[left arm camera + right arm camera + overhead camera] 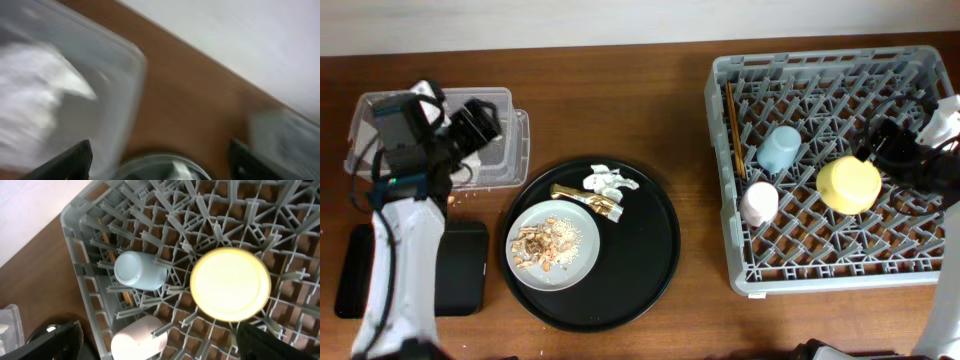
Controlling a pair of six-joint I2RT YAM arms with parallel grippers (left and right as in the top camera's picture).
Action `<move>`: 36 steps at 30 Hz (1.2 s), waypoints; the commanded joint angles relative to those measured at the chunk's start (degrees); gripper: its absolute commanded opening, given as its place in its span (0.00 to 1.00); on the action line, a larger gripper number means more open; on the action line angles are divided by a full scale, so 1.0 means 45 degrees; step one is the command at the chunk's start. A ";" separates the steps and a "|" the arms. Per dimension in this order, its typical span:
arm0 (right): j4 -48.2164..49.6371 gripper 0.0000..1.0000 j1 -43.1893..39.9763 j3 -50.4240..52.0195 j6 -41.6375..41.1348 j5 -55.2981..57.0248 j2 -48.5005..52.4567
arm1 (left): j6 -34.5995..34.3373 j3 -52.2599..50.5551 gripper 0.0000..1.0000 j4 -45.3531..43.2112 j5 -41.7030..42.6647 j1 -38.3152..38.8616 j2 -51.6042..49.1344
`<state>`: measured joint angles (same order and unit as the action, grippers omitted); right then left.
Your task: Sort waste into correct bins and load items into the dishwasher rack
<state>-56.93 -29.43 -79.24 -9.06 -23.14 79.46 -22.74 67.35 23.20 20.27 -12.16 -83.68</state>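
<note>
My left gripper (pixel 480 120) hovers open over the clear tub (pixel 505 150); in its blurred wrist view the left gripper (pixel 162 162) holds nothing, and white crumpled paper (pixel 35 100) lies in the tub. White (pixel 608 182) and gold wrappers (pixel 585 198) lie on the round black tray beside the grey plate (pixel 570 265), which carries food scraps (pixel 540 245). In the rack (pixel 740 275) sit chopsticks (pixel 732 130), a blue cup (pixel 780 148), a pink cup (pixel 758 202) and an upturned yellow bowl (pixel 848 184). My right gripper (pixel 880 150) is open above the bowl (pixel 231 284).
The shallow black rectangular tray (pixel 465 270) lies at the front left, partly under my left arm. The round black tray (pixel 650 270) takes up the middle of the table. Bare wood runs along the back edge.
</note>
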 commanded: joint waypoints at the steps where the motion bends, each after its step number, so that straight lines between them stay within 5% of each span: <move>1: 0.0024 0.99 -0.0058 -0.0107 -0.0097 0.0112 0.0024 | 0.0588 0.0015 0.86 0.2210 0.2506 0.1044 -0.0063; 3: 0.0024 0.99 -0.0058 -0.0107 -0.0097 0.0112 0.0024 | 0.1972 0.0015 0.78 0.2681 0.2497 0.2409 -0.0452; 4: 0.0024 0.99 -0.0058 -0.0107 -0.0097 0.0112 0.0024 | 0.2171 0.0015 0.60 0.2671 0.2249 0.3206 -0.0661; 5: 0.0024 0.99 -0.0058 -0.0107 -0.0097 0.0112 0.0024 | 0.2171 0.0034 0.55 0.2676 0.1666 0.3959 -0.0811; 10: 0.0024 0.99 -0.0058 -0.0107 -0.0097 0.0112 0.0024 | 0.2720 0.0758 0.64 0.4065 -0.4002 0.6883 -0.1443; 16: 0.0024 0.99 -0.0058 -0.0107 -0.0097 0.0112 0.0024 | 0.3599 0.1807 0.68 0.5333 -0.4027 0.7014 -0.3876; 26: 0.0024 0.99 -0.0058 -0.0107 -0.0097 0.0112 0.0024 | 0.3638 0.1855 0.86 0.2409 -0.4036 0.7014 -0.5625; 32: 0.0024 0.99 -0.0058 -0.0107 -0.0097 0.0112 0.0024 | 0.3623 0.1851 0.86 0.2234 -0.4007 0.7014 -0.6654; 36: 0.0024 0.99 -0.0058 -0.0107 -0.0097 0.0112 0.0024 | 0.3546 0.1851 0.59 0.2317 -0.3895 0.7266 -0.6810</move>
<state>-56.86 -29.43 -79.24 -9.08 -23.16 79.46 -7.03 74.91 33.56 2.55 19.46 -113.67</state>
